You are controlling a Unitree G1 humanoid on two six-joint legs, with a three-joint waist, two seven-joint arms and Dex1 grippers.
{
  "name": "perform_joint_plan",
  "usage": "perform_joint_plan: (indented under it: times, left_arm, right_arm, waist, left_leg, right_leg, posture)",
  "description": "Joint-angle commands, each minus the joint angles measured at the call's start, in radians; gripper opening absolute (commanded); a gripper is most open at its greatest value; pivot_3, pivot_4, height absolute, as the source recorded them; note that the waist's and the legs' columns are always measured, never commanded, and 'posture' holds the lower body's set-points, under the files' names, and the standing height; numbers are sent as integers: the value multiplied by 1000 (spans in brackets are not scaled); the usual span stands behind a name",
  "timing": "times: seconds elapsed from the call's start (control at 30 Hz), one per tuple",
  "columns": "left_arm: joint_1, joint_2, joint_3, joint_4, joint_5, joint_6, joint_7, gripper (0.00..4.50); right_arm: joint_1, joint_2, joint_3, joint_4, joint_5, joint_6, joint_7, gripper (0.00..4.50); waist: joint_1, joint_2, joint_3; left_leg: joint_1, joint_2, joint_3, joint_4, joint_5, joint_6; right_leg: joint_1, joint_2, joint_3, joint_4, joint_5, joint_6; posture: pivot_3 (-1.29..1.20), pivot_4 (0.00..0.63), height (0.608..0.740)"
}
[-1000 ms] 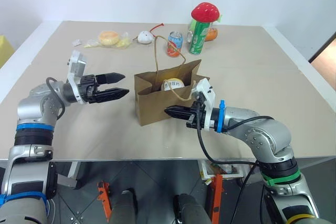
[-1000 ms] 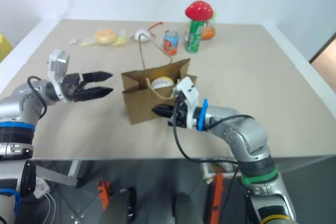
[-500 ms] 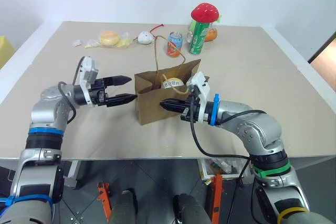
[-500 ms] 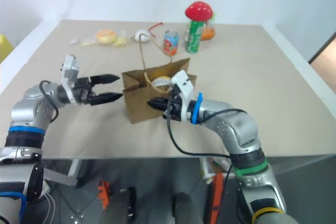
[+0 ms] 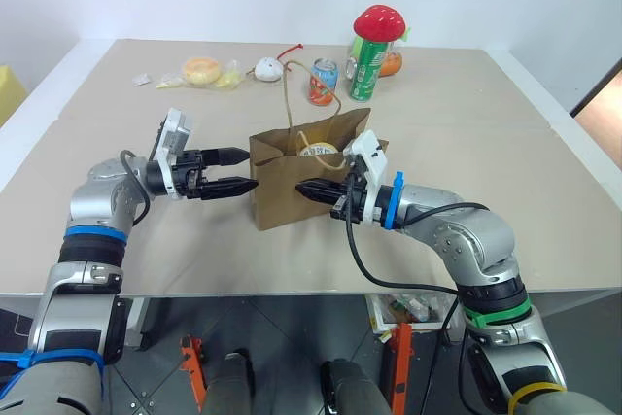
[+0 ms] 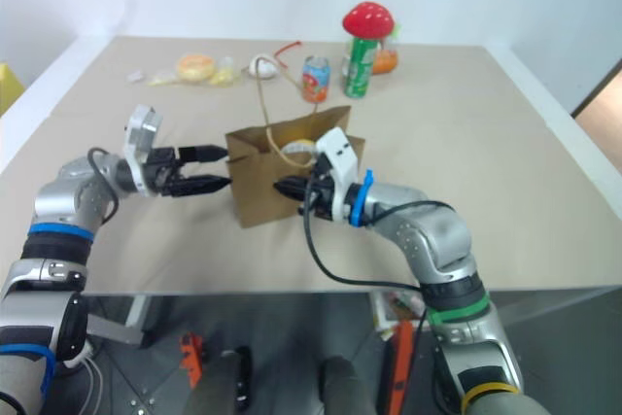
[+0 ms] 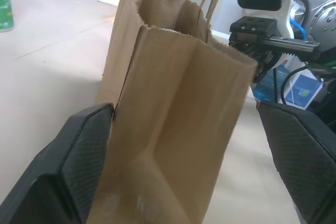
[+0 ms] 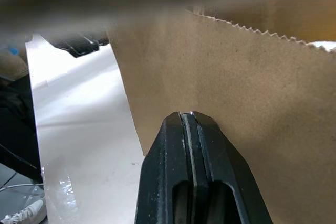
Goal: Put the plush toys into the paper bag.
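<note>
While the brown paper bag (image 5: 292,187) is standing upright near the middle of the desk (image 5: 466,143), the two hands are flanking it from opposite sides. The left hand (image 5: 236,170) is pointing level at the bag's narrow end with its two black fingers (image 7: 73,166) spread wide, one fingertip lying on either side of that end panel. The right hand (image 5: 303,189) is lying against the bag's front face, its fingers pressed together and pinching nothing. Inside the open bag, a round white and yellow item (image 5: 319,154) with printed writing is peeking above the rim, and the bag's cord handles (image 5: 290,94) are looping upward. Along the far edge of the desk, a red-capped mushroom toy (image 5: 379,22) is sitting atop a green can (image 5: 364,73), beside a smaller printed can (image 5: 324,82).
</note>
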Motion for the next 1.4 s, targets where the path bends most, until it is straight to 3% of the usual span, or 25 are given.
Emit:
perform_joint_plan:
  times: [0.03, 0.43, 0.7, 0.77, 0.83, 0.87, 0.97, 1.17, 1.4]
  left_arm:
    - [-49, -7, 14, 0, -14, 7, -12, 4495]
    - [-26, -63, -30, -41, 22, -41, -5, 4495]
    - [-4, -95, -76, -15, 129, -168, 94, 4495]
    - [-6, -99, -68, -11, 124, -169, 93, 3859]
    - [-16, -102, -57, 3, 121, -173, 103, 3710]
    - [-21, -104, -52, 9, 118, -178, 110, 3036]
    - [-37, -108, -35, 20, 104, -163, 126, 2342]
    - [-39, -112, -31, 16, 115, -162, 163, 17]
    - [-12, -118, -48, -33, 122, -170, 183, 17]
  right_arm:
    - [-20, 1, -32, -21, -3, -17, -10, 0]
    - [-31, 18, -39, -27, -12, -25, -37, 0]
    - [-33, 17, -52, -40, -8, -19, -48, 0]
    - [-30, 15, -52, -43, -7, -18, -48, 0]
    - [-28, 13, -52, -43, -6, -18, -48, 0]
    - [-28, 12, -53, -44, -6, -18, -48, 0]
    - [-26, 11, -53, -45, -5, -17, -47, 0]
    - [-22, 9, -52, -46, -7, -20, -46, 0]
    - [-19, -7, -73, -76, 26, -2, -27, 0]
  waist:
    - [0, 0, 0]
    - [0, 0, 0]
    - [0, 0, 0]
    - [0, 0, 0]
    - [0, 0, 0]
    - [0, 0, 0]
    - [0, 0, 0]
    - [0, 0, 0]
    - [0, 0, 0]
  left_leg:
    - [0, 0, 0, 0, 0, 0]
    - [0, 0, 0, 0, 0, 0]
    - [0, 1, 0, 0, 0, 0]
    - [0, 1, 0, 0, 0, 0]
    - [0, 1, 0, 0, 0, 0]
    - [0, 1, 0, 0, 0, 0]
    - [0, 1, 0, 0, 0, 0]
    - [0, 1, 0, 0, 0, 0]
    - [0, 1, 0, 0, 0, 0]
  right_leg:
    - [0, 0, 0, 0, 0, 0]
    - [0, 0, 0, 0, 0, 0]
    - [0, 1, 0, 0, 0, 0]
    - [0, 1, 0, 0, 0, 0]
    - [0, 1, 0, 0, 0, 0]
    - [0, 1, 0, 0, 0, 0]
    - [0, 1, 0, 0, 0, 0]
    - [0, 1, 1, 0, 1, 1]
    - [0, 1, 1, 0, 1, 1]
  posture:
    - [0, 150, 740]
    - [0, 150, 740]
    - [0, 150, 740]
    - [0, 150, 740]
    - [0, 150, 740]
    - [0, 150, 740]
    - [0, 150, 740]
    - [0, 150, 740]
    - [0, 150, 740]
